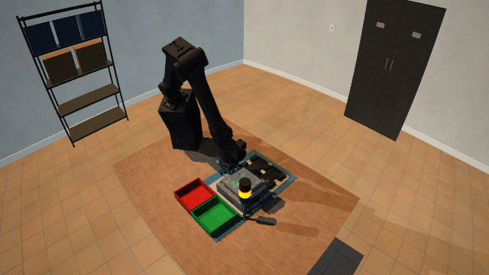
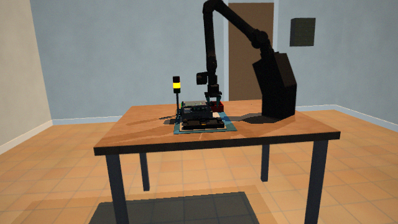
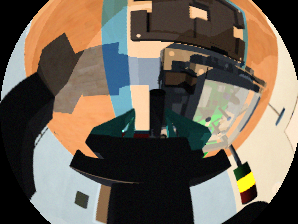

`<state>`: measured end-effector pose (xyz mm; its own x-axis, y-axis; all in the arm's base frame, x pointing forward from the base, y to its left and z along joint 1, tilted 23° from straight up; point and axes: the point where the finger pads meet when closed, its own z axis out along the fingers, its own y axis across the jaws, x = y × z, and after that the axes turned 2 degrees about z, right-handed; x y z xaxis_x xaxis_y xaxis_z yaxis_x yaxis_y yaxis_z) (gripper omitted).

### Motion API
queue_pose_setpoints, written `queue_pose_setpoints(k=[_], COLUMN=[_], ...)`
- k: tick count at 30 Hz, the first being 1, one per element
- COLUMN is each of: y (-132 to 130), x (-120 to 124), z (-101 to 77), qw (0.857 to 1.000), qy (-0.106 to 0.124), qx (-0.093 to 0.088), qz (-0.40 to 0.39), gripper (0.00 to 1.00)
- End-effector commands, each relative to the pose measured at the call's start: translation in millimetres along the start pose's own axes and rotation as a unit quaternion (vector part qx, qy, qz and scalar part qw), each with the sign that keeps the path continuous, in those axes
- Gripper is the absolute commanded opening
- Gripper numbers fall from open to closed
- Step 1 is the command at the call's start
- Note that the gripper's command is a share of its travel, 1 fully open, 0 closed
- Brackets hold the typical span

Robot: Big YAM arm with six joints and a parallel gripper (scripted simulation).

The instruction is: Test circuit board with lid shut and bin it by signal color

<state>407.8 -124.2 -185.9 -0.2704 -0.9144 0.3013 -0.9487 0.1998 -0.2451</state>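
The tester (image 1: 229, 191) (image 2: 194, 112) stands on the teal mat with its clear lid (image 3: 226, 96) down. The green circuit board (image 3: 222, 112) (image 1: 238, 182) shows through the lid. The signal tower (image 1: 244, 193) (image 2: 176, 84) (image 3: 246, 184) beside the tester glows yellow. My gripper (image 1: 228, 165) (image 2: 213, 100) (image 3: 150, 111) is open about halfway. It hangs low over the tester's edge on the arm's side, its fingers either side of a dark part of that edge; I cannot tell whether they touch it. The black tray (image 1: 267, 169) (image 2: 202, 124) (image 3: 186, 10) lies beyond the tester with both pockets empty.
A red bin (image 1: 194, 195) (image 2: 218, 107) and a green bin (image 1: 214, 215) stand side by side next to the tester on the teal mat (image 1: 291, 176) (image 2: 231, 127). The arm's black base (image 1: 181, 126) (image 2: 277, 87) stands behind on the wooden table.
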Motion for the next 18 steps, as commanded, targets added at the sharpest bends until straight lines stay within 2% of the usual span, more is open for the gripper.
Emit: queue_pose_setpoints(k=[1,10,12,18], y=[-9,-9,-20,-11], x=[6,6,10,-2], z=[6.6,5.3,-7.5,-28.1], qw=[1.000,1.000,1.000,1.000], qy=[0.002,0.002,0.001,-0.001], qx=[0.006,0.005,0.015,0.012], qz=[0.008,0.009,0.015,0.004], gripper=[0.48,0.48,0.48,0.48])
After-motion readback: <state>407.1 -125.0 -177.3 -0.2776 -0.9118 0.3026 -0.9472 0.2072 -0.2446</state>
